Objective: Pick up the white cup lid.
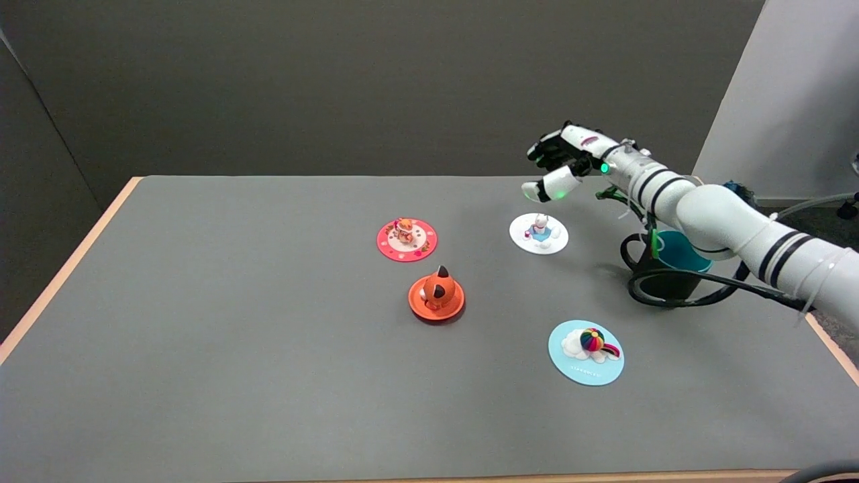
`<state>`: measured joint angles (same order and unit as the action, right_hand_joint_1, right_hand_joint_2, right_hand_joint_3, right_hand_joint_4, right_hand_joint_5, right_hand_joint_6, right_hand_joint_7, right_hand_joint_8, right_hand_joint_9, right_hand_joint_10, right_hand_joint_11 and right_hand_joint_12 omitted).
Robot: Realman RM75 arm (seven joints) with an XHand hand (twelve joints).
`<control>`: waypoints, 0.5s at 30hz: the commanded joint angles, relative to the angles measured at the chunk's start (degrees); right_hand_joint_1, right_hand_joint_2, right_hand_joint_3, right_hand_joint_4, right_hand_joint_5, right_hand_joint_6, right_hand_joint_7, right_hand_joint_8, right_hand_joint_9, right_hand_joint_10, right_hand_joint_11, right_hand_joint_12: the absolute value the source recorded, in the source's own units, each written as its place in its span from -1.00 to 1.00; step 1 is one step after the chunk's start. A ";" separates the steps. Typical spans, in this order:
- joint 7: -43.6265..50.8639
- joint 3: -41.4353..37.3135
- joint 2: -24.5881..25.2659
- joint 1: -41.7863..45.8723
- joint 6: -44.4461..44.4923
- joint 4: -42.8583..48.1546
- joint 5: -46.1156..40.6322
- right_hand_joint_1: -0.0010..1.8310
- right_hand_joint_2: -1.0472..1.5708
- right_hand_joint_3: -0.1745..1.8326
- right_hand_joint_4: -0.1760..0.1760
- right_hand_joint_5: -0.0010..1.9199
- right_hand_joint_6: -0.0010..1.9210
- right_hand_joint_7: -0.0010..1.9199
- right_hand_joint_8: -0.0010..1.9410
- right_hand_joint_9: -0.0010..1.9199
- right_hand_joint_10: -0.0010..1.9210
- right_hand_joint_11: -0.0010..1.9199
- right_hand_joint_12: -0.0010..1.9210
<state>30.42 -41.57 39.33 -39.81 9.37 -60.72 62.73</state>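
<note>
- The light-blue cup lid (586,353) with a rainbow ball and cloud on top lies nearest the camera, well below and a little toward the arm's side of the right hand (560,164), flat on the grey table (201,335).
- The orange cup lid (436,296), topped by a fox-like figure, sits farther in, down and to the picture-left of the hand.
- A dark cup with a teal inside (674,265) stands under the forearm, ringed by a loop of black cable.
- The pink cup lid (407,239) with a small orange figure lies well to the picture-left of the hand, at about the white lid's depth.
- The white cup lid (539,233) lies flat just below the hand's fingertips, apart from them, and carries a small upright rabbit-like figure at its middle.
- The right hand hovers in the air above and slightly beyond the white lid, fingers apart and loosely curved, holding nothing.
- Judged from its look, the white lid is light, thin and probably soft silicone, so its flat rim would be hard to get under on the table; the raised figure is the likelier place to pinch, gently, since it may bend or slip.
</note>
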 commanded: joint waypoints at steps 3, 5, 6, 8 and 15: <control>0.27 -3.83 -3.37 9.50 -1.62 -0.56 -1.16 -0.24 0.09 0.06 -0.30 -0.32 -0.77 -0.22 -0.79 -0.24 -0.76 -0.54 -0.67; 0.27 -3.87 -3.45 9.95 -1.62 -0.77 -1.16 -0.24 0.09 0.06 -0.31 -0.31 -0.77 -0.22 -0.79 -0.23 -0.76 -0.54 -0.68; 0.27 -3.84 -3.45 10.11 -1.55 -0.93 -1.16 -0.24 0.10 0.06 -0.32 -0.31 -0.77 -0.22 -0.79 -0.23 -0.76 -0.54 -0.68; 0.30 -3.83 -3.45 10.23 -1.30 -1.39 -1.16 -0.24 0.10 0.05 -0.33 -0.31 -0.77 -0.22 -0.79 -0.23 -0.76 -0.54 -0.68; 2.71 -3.14 -3.34 8.94 -1.81 -4.66 0.69 -0.19 0.13 0.08 -0.41 -0.26 -0.76 -0.21 -0.78 -0.24 -0.76 -0.54 -0.68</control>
<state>30.71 -44.06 36.94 -33.11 8.33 -61.48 61.91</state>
